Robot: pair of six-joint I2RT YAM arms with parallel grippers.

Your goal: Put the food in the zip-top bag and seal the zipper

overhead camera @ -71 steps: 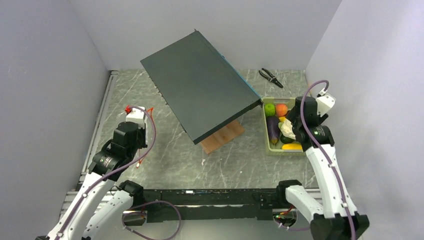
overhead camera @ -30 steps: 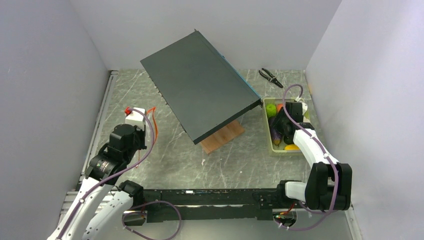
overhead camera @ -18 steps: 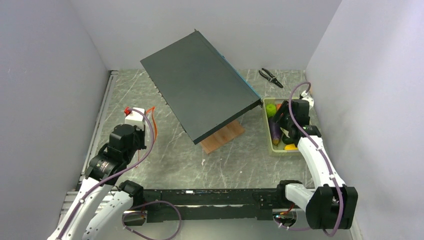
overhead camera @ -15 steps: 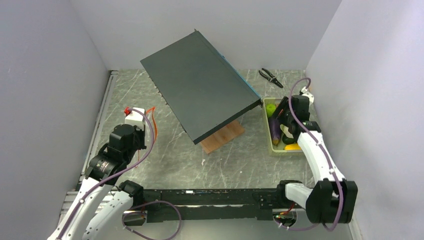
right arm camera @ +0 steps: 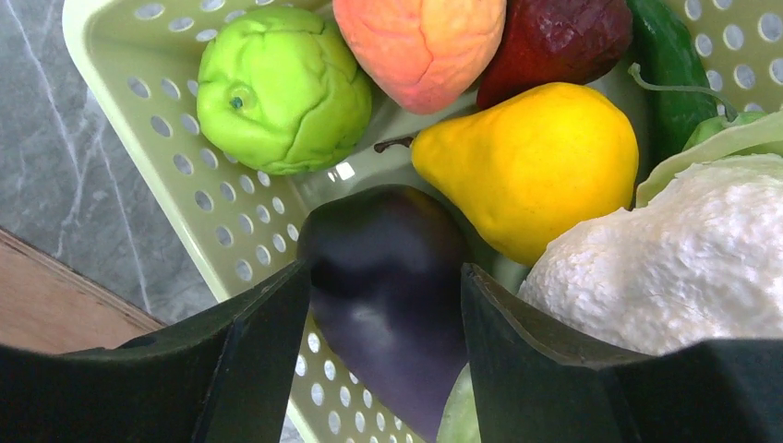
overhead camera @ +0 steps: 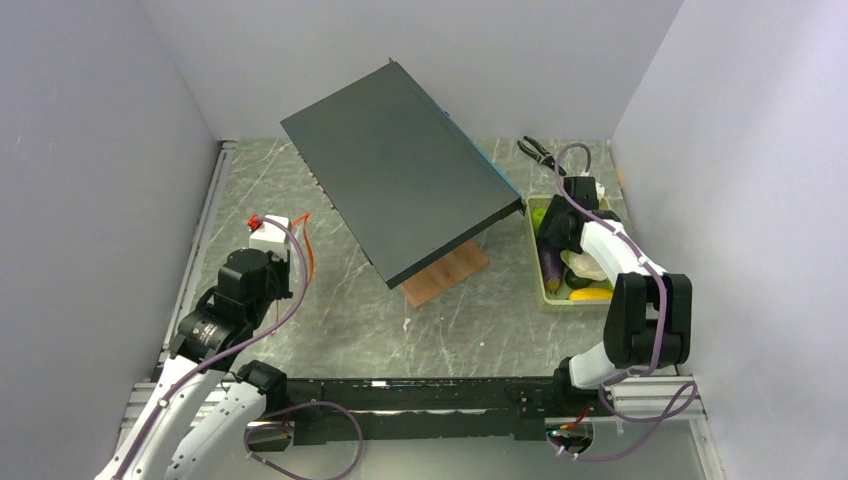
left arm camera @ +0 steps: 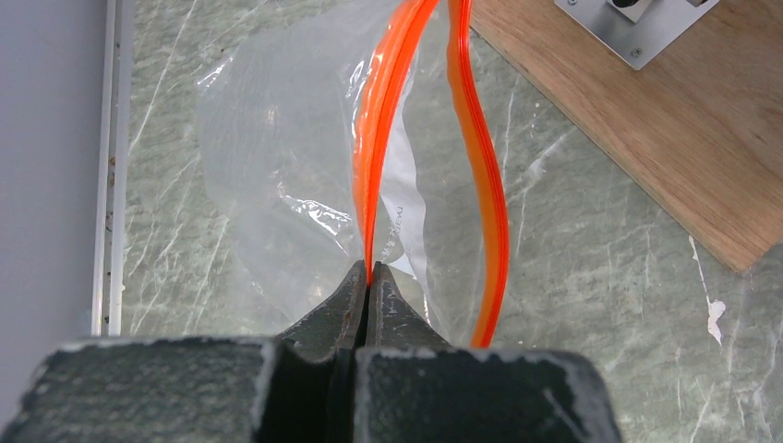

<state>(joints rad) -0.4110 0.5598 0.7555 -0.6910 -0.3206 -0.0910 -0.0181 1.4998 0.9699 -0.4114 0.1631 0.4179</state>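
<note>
The zip-top bag (left arm camera: 277, 166) hangs clear and crinkled above the marble, its mouth gaping. My left gripper (left arm camera: 369, 268) is shut on the left strip of the orange-red zipper (left arm camera: 383, 138); the other strip bows away to the right. The food sits in the pale green tray (right arm camera: 203, 203): a lime (right arm camera: 282, 88), an orange (right arm camera: 420, 41), a red piece (right arm camera: 554, 37), a yellow pear (right arm camera: 531, 161), a cauliflower (right arm camera: 674, 258) and the dark eggplant (right arm camera: 379, 240). My right gripper (right arm camera: 385, 286) is open, one finger close on each side of the eggplant's wide end, which still lies in the tray.
A large dark panel (overhead camera: 400, 180) leans over a wooden block (overhead camera: 447, 272) mid-table, its low corner near the tray (overhead camera: 537, 290). Black pliers (overhead camera: 540, 152) lie at the back right. Grey walls close in on both sides.
My right arm has swung from the tray's right side to its far left end and lowered, jaws now straddling the eggplant. The left arm and the bag have stayed put.
</note>
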